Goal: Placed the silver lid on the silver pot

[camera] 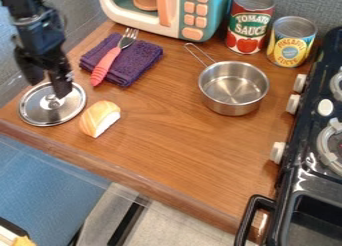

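On the counter (170, 135), the lid (52, 111) lies beneath the parted jaws.

We identify plain silver in the round metal lid (29, 111) and the round metal pot (230, 109), and brown wood grain in the flat counter (170, 140). We note deep purple in the folded fabric cloth (139, 60), coral red on the handle of the silver-tined fork (103, 68), and pale stripes on the orange, white-faced toy food piece (95, 116). We find teal, cream and peach on the boxy toy microwave (173, 20), and white knobs on the black toy stove (308, 176).
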Robot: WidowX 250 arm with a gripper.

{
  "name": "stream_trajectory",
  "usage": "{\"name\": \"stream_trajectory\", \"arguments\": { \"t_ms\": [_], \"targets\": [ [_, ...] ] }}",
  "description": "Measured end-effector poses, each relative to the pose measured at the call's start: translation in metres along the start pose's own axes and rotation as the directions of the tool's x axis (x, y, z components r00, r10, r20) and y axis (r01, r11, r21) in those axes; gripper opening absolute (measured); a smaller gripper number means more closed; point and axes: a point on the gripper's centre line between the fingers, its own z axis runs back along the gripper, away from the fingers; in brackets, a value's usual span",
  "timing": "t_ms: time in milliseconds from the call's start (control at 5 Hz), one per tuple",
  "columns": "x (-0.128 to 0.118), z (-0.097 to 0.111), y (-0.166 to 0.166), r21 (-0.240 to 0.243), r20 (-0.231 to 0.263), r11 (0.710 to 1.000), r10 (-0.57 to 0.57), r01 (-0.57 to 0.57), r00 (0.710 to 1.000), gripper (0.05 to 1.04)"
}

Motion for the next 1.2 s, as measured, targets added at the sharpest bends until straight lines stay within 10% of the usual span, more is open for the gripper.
{"name": "stream_trajectory", "arguments": {
  "t_ms": [800,1200],
  "targets": [
    [-0.004,-0.033,0.019,0.054,-0.005,0.997,0.059,-0.059,0.998,0.936],
    [-0.002,-0.033,0.012,0.067,-0.001,0.997,0.036,-0.036,0.999,0.351]
  ]
}}
